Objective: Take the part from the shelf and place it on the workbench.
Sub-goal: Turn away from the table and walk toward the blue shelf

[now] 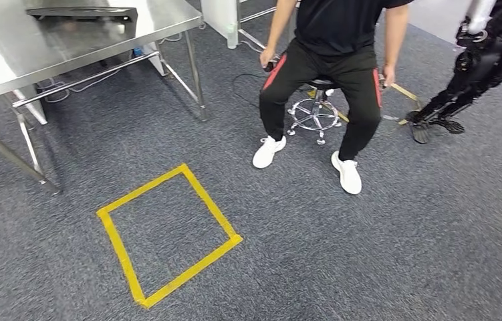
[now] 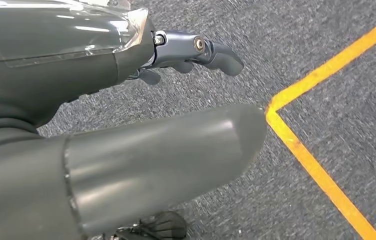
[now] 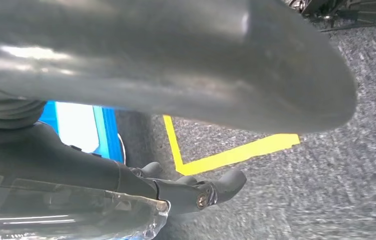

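The steel workbench (image 1: 7,60) stands at the far left in the head view, with a flat dark tray (image 1: 81,12) on top. My right hand (image 3: 140,190) hangs beside me over the carpet. It is open and empty, with a blue and white thing in the background beyond the thick thumb and the darker fingers (image 3: 221,185). Much of that thing is hidden by the hand. My left hand (image 2: 175,100) also hangs low over the carpet. Its fingers (image 2: 201,50) are apart from the thumb and nothing is in it.
A yellow tape square (image 1: 168,234) marks the grey carpet in front of the workbench. A person (image 1: 328,73) in black sits on a wheeled stool (image 1: 315,110) straight ahead. Another dark robot (image 1: 475,60) stands at the far right.
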### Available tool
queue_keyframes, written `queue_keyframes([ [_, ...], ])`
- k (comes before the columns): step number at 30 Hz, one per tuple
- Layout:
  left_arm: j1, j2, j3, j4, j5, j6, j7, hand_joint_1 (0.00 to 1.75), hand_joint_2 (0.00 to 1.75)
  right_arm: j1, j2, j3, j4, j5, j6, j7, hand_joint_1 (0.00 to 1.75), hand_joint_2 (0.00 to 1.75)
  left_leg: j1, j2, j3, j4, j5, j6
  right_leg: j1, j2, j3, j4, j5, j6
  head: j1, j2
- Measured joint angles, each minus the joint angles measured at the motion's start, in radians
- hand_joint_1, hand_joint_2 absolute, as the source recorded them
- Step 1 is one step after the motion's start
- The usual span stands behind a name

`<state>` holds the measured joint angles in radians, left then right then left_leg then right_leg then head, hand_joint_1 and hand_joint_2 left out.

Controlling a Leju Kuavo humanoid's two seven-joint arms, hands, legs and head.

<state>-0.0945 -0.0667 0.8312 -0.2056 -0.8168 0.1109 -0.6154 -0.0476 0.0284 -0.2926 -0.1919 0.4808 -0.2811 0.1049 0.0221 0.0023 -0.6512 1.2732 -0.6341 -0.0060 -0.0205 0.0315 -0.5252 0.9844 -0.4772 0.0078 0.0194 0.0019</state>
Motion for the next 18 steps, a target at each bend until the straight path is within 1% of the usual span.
queue_keyframes([
  [1, 0.001, 0.000, 0.000, 0.000, 0.001, 0.001, 0.000, 0.00, 0.00, 0.001, 0.000, 0.000, 0.000, 0.002, 0.000, 0.000, 0.00, 0.00, 0.000, -0.002, -0.001, 0.004, 0.013, 0.002, 0.001, 0.013, 0.000, 0.001, 0.000, -0.001, 0.000, 0.000],
  [2, 0.001, 0.000, 0.000, 0.000, 0.002, 0.002, 0.000, 0.00, 0.00, 0.002, 0.000, 0.000, 0.000, 0.003, 0.000, 0.000, 0.00, 0.00, 0.000, -0.006, 0.014, -0.028, 0.042, 0.005, 0.002, 0.027, 0.002, 0.002, 0.000, 0.000, 0.000, 0.000],
  [3, 0.002, 0.000, 0.000, 0.000, 0.003, 0.004, 0.000, 0.00, 0.00, 0.002, 0.000, 0.000, 0.000, 0.005, 0.000, 0.000, 0.00, 0.00, 0.000, -0.016, 0.042, -0.087, 0.080, 0.010, 0.002, 0.039, 0.003, 0.003, 0.000, 0.000, 0.000, 0.000],
  [4, 0.002, 0.000, 0.000, 0.000, 0.004, 0.006, -0.001, 0.00, 0.00, 0.001, 0.000, 0.000, 0.000, 0.007, 0.001, 0.001, 0.00, 0.00, 0.001, -0.041, 0.073, -0.152, 0.112, 0.015, 0.004, 0.052, 0.003, 0.005, 0.000, 0.001, 0.000, 0.000],
  [5, 0.003, 0.000, 0.000, 0.000, 0.005, 0.008, -0.001, 0.00, 0.00, -0.001, 0.000, 0.000, 0.000, 0.008, 0.002, 0.001, 0.00, 0.00, 0.002, -0.063, 0.098, -0.208, 0.131, 0.018, 0.006, 0.065, 0.000, 0.008, 0.000, 0.003, 0.000, 0.000],
  [6, 0.004, 0.001, 0.000, 0.000, 0.005, 0.010, -0.002, 0.00, 0.00, -0.003, 0.000, 0.000, 0.000, 0.010, 0.002, 0.001, 0.00, 0.00, 0.001, -0.081, 0.113, -0.244, 0.139, 0.021, 0.006, 0.076, -0.006, 0.010, 0.002, 0.008, 0.000, 0.000],
  [7, 0.005, 0.001, 0.000, 0.000, 0.006, 0.012, -0.003, 0.00, 0.00, -0.003, 0.000, 0.000, 0.000, 0.011, 0.003, 0.001, 0.00, 0.00, 0.000, -0.089, 0.119, -0.261, 0.138, 0.022, 0.006, 0.087, -0.014, 0.011, 0.004, 0.014, 0.000, 0.000],
  [8, 0.005, 0.000, 0.000, 0.000, 0.007, 0.013, -0.003, 0.00, 0.00, -0.003, -0.001, 0.000, 0.000, 0.012, 0.003, 0.001, 0.00, 0.00, -0.003, -0.078, 0.120, -0.267, 0.138, 0.023, 0.004, 0.099, -0.023, 0.010, 0.008, 0.022, 0.000, 0.000],
  [9, 0.004, -0.002, 0.000, 0.000, 0.008, 0.014, -0.004, 0.00, 0.00, -0.001, -0.002, 0.000, 0.000, 0.013, 0.003, 0.001, 0.00, 0.00, -0.004, -0.066, 0.120, -0.271, 0.142, 0.029, 0.002, 0.099, -0.030, 0.012, 0.009, 0.030, 0.000, 0.000],
  [10, 0.004, -0.003, 0.000, 0.000, 0.009, 0.014, -0.005, 0.00, 0.00, 0.000, -0.004, 0.000, 0.001, 0.014, 0.003, 0.002, 0.00, 0.00, -0.004, -0.053, 0.121, -0.278, 0.146, 0.036, 0.004, 0.084, -0.040, 0.022, 0.004, 0.033, 0.001, 0.000],
  [11, 0.005, -0.004, 0.000, 0.000, 0.010, 0.014, -0.006, 0.00, 0.00, 0.000, -0.004, 0.000, 0.001, 0.015, 0.004, 0.002, 0.00, 0.00, -0.004, -0.039, 0.122, -0.284, 0.151, 0.043, 0.005, 0.057, -0.057, 0.052, -0.012, 0.033, 0.003, 0.000],
  [12, 0.007, -0.005, 0.000, 0.000, 0.011, 0.014, -0.007, 0.00, 0.00, -0.002, -0.006, 0.001, 0.001, 0.017, 0.006, 0.002, 0.00, 0.00, -0.003, -0.022, 0.122, -0.288, 0.154, 0.049, 0.006, 0.025, -0.082, 0.103, -0.038, 0.030, 0.006, 0.000],
  [13, 0.010, -0.005, 0.001, 0.000, 0.011, 0.014, -0.007, 0.00, 0.00, -0.003, -0.006, 0.001, 0.001, 0.018, 0.008, 0.002, 0.00, 0.00, -0.005, -0.006, 0.120, -0.289, 0.154, 0.052, 0.007, 0.000, -0.117, 0.170, -0.068, 0.027, 0.008, 0.000],
  [14, 0.012, -0.005, 0.001, 0.000, 0.012, 0.015, -0.007, 0.00, 0.00, -0.004, -0.007, 0.001, 0.001, 0.019, 0.010, 0.002, 0.00, 0.00, -0.006, 0.011, 0.119, -0.289, 0.154, 0.053, 0.006, -0.012, -0.150, 0.239, -0.095, 0.026, 0.010, 0.000],
  [15, 0.013, -0.006, 0.001, 0.000, 0.012, 0.015, -0.007, 0.00, 0.00, -0.004, -0.008, 0.001, 0.001, 0.020, 0.012, 0.001, 0.00, 0.00, -0.007, 0.028, 0.118, -0.289, 0.154, 0.053, 0.004, -0.016, -0.172, 0.287, -0.110, 0.030, 0.010, 0.000],
  [16, 0.014, -0.007, 0.001, 0.000, 0.012, 0.015, -0.006, 0.00, 0.00, -0.003, -0.009, 0.001, 0.001, 0.020, 0.015, 0.001, 0.00, 0.00, -0.008, 0.042, 0.117, -0.288, 0.154, 0.053, 0.003, -0.019, -0.174, 0.301, -0.110, 0.037, 0.010, 0.000],
  [17, 0.014, -0.008, 0.001, 0.001, 0.013, 0.015, -0.004, 0.00, 0.00, -0.001, -0.011, 0.001, 0.001, 0.019, 0.016, 0.000, 0.00, 0.00, -0.008, 0.056, 0.117, -0.288, 0.154, 0.052, 0.001, -0.024, -0.153, 0.271, -0.095, 0.047, 0.010, 0.000],
  [18, 0.014, -0.011, 0.001, 0.001, 0.013, 0.015, -0.003, 0.00, 0.00, 0.000, -0.012, 0.001, 0.001, 0.019, 0.018, 0.000, 0.00, 0.00, -0.008, 0.068, 0.118, -0.288, 0.154, 0.051, -0.001, -0.035, -0.114, 0.205, -0.071, 0.056, 0.011, 0.000],
])
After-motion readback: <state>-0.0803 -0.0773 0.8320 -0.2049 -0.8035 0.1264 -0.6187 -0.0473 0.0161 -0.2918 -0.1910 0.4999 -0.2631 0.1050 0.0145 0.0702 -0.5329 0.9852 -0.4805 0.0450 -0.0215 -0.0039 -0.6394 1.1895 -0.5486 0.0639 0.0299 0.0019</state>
